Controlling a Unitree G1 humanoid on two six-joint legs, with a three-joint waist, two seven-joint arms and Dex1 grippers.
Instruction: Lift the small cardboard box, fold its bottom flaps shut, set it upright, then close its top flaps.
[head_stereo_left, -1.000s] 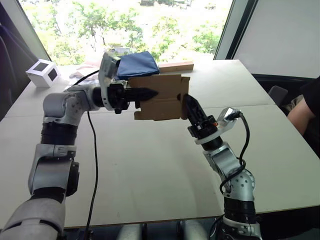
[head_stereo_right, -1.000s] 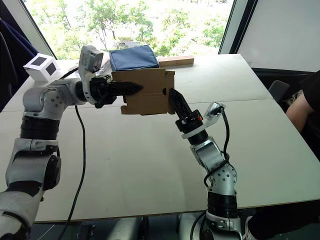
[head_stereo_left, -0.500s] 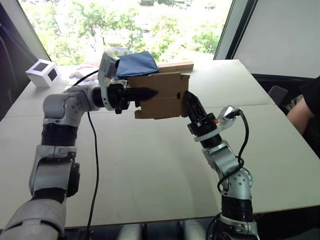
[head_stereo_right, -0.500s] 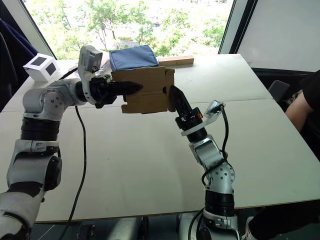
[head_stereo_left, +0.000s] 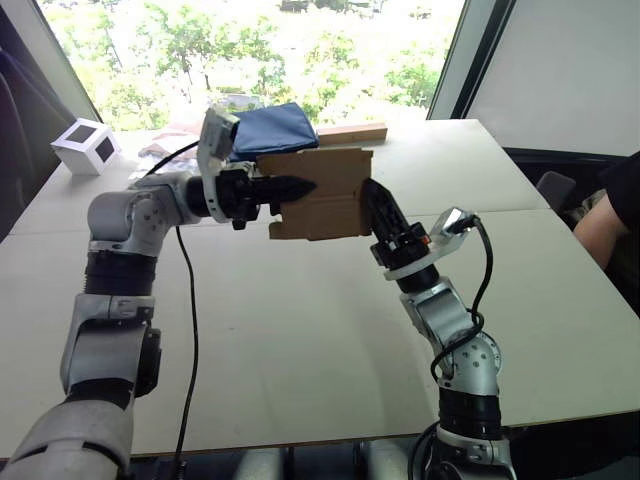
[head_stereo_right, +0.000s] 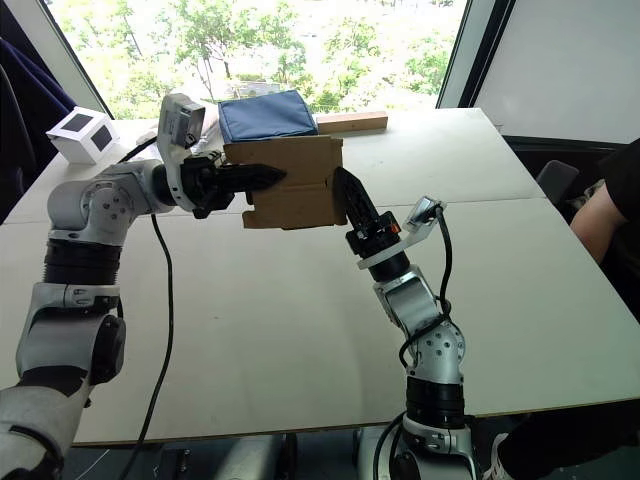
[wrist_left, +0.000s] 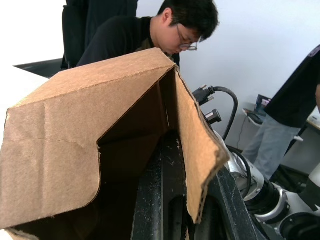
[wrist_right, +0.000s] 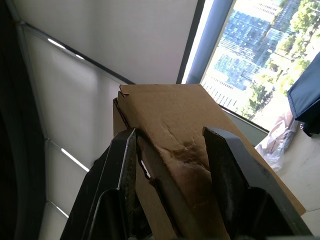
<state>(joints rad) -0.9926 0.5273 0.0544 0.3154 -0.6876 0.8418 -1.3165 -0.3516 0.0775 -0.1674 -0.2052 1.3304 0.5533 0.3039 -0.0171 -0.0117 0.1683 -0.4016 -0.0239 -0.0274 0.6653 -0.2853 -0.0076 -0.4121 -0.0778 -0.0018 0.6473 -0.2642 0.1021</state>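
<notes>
Box (head_stereo_left: 320, 192) held aloft, long axis level between arms; left gripper (head_stereo_left: 296, 186) pinching its left wall, right gripper (head_stereo_left: 381, 213) spread against right-end flaps (wrist_right: 170, 145).

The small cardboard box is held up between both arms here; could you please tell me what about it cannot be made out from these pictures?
- Small cardboard box, eye views: its far end facing the right gripper is turned away; flap positions there are unclear.
- Left gripper, eye views: shut on the box wall; its inner finger is hidden inside.
- Left wrist view: the box interior is in dark shadow.
- Right wrist view: part of the box is hidden behind the fingers.
</notes>
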